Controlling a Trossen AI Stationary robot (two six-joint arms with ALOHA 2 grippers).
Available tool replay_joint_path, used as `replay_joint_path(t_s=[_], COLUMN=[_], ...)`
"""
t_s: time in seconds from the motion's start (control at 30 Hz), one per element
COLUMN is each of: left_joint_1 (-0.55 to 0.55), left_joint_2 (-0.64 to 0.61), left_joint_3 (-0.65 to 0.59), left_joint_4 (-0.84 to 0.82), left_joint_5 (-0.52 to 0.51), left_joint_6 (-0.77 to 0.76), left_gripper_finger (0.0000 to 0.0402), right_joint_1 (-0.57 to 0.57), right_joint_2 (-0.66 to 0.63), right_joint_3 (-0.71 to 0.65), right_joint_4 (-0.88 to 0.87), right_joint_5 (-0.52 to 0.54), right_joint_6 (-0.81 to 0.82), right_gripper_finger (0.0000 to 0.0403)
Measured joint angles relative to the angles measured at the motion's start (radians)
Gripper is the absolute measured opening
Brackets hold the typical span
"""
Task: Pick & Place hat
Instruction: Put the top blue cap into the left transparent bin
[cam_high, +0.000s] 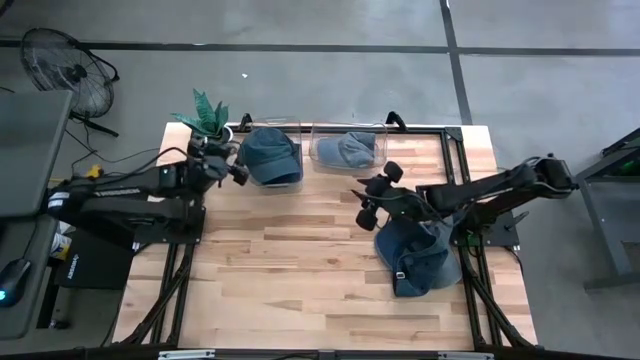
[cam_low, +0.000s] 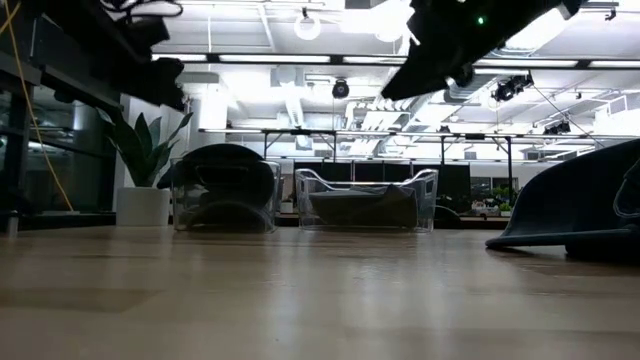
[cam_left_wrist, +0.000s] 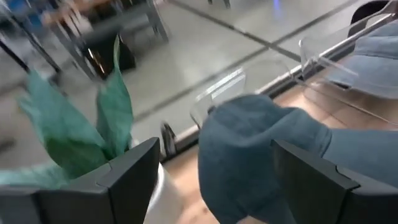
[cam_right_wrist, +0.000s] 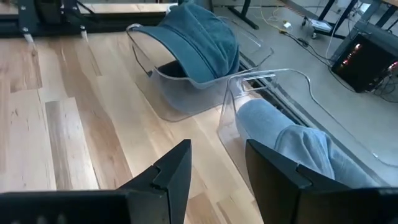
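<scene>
We see a wooden plank counter (cam_high: 300, 270) with four soft denim hats: a dark floppy one (cam_high: 412, 255) and a paler one lying loose together under the right arm, a dark one (cam_high: 270, 155) in the left clear bin (cam_high: 296, 128), and a paler one (cam_high: 352, 148) in the right clear bin (cam_high: 316, 140). Left jaws (cam_high: 236, 160) gape open and empty at the binned dark hat; right jaws (cam_high: 372, 196) hover half-open, empty, near the right bin. Our worry: limp cloth may slip or snag the thin hard bin rim.
</scene>
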Motion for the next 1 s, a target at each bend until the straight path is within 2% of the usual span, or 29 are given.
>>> replay_joint_path(t_s=[0.17,0.33,0.6,0.73,1.0], left_joint_1=[0.161,0.313,0.505,0.566,0.636], left_joint_2=[0.025,0.038,0.050,0.068,0.148], left_joint_3=[0.000,0.000,0.000,0.000,0.000], left_joint_4=[-0.043,-0.043,-0.012,0.023,0.057], left_joint_5=[0.142,0.370,0.603,0.778,0.853], left_joint_6=[-0.116,-0.174,-0.130,-0.083,-0.053], left_gripper_finger=[0.0289,0.0264,0.0245,0.0244,0.0244], right_joint_1=[0.002,0.009,0.029,0.029,0.029], right_joint_2=[0.003,0.003,0.004,0.004,0.004], right_joint_3=[-0.040,-0.040,-0.040,-0.040,-0.040], right_joint_4=[0.046,0.043,0.044,0.044,0.044], right_joint_5=[-0.008,-0.012,-0.012,-0.016,-0.030], right_joint_6=[0.026,0.036,0.030,0.026,0.025], right_gripper_finger=[0.0145,0.0145,0.0145,0.0145,0.0145])
